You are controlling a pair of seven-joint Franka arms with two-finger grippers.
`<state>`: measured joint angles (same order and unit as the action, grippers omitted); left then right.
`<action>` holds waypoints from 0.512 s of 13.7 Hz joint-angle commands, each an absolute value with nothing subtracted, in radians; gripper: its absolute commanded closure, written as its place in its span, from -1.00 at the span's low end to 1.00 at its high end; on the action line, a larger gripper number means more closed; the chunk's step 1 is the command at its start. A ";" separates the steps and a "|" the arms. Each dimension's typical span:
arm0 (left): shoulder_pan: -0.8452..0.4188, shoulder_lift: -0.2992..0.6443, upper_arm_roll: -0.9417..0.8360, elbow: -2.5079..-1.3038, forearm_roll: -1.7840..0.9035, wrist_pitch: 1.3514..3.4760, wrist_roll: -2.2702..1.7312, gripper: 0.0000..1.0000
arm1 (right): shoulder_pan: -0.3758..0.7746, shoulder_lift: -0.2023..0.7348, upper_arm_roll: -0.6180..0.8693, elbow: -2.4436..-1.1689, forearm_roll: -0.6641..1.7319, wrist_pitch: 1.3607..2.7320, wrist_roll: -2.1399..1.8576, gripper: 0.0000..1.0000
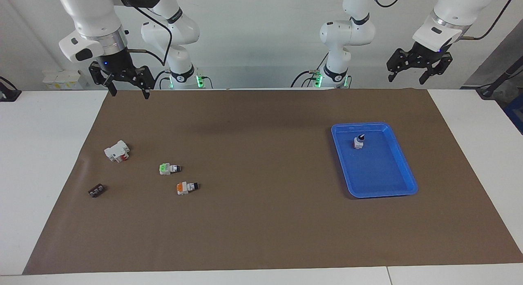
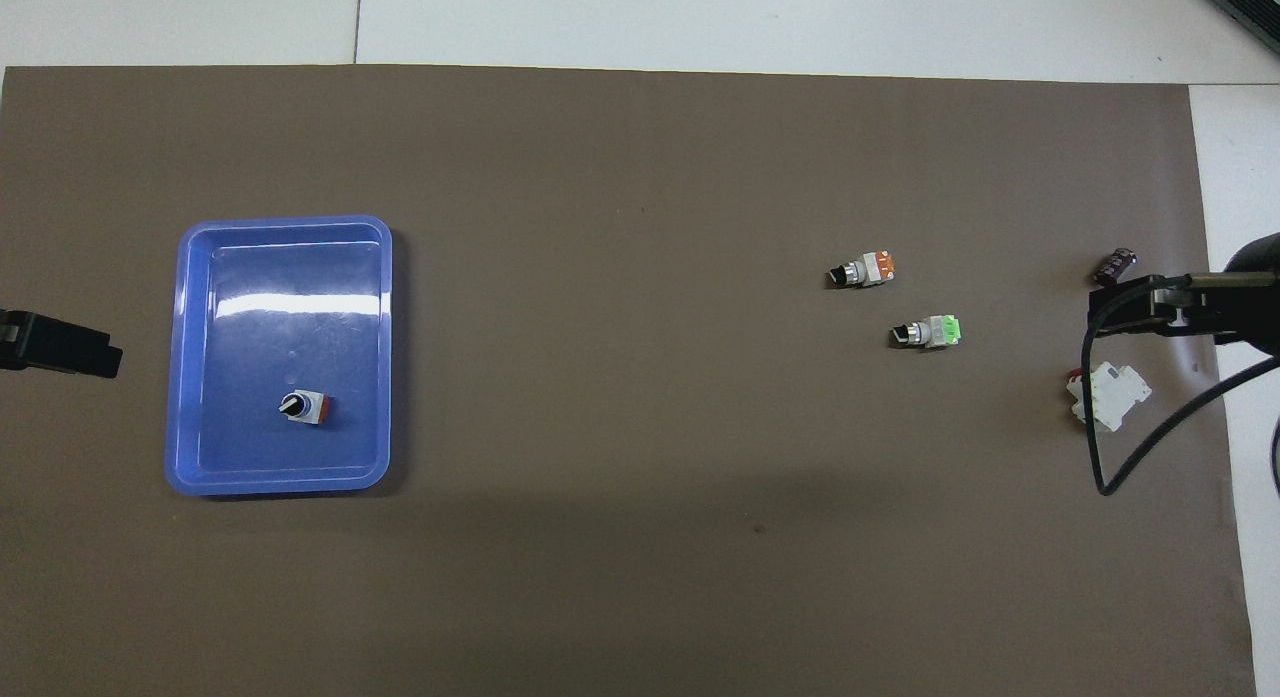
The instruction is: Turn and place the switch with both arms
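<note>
The switch [image 1: 187, 187] with the orange block lies on its side on the brown mat [image 1: 261, 219], well apart from the right gripper [image 1: 127, 88], which hangs high over the right arm's end of the mat, jaws spread and empty. Just beside the switch is the green-block switch [image 1: 169, 169]. The blue tray [image 1: 404, 170], toward the left arm's end of the table [image 1: 36, 162], holds a second orange-block switch [image 1: 358, 142] standing upright, knob up. The left gripper [image 1: 409, 75] is raised near that tray's end, jaws wide apart, gripping nothing.
</note>
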<state>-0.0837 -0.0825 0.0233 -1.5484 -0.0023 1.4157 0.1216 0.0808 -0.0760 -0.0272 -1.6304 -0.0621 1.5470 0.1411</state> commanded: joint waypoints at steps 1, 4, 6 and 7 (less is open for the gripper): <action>-0.086 -0.086 0.023 -1.557 -0.009 1.437 0.110 -1.00 | 0.048 -0.098 -0.037 -1.634 0.000 1.496 0.109 -1.00; -0.086 -0.100 0.018 -1.589 -0.008 1.456 0.113 -1.00 | 0.046 -0.097 -0.037 -1.637 -0.034 1.500 0.069 -1.00; -0.086 -0.100 0.018 -1.589 -0.008 1.431 0.112 -1.00 | 0.048 -0.100 -0.037 -1.640 -0.043 1.502 0.072 -1.00; -0.086 -0.100 0.018 -1.589 -0.008 1.431 0.112 -1.00 | 0.046 -0.101 -0.037 -1.644 -0.044 1.502 0.074 -1.00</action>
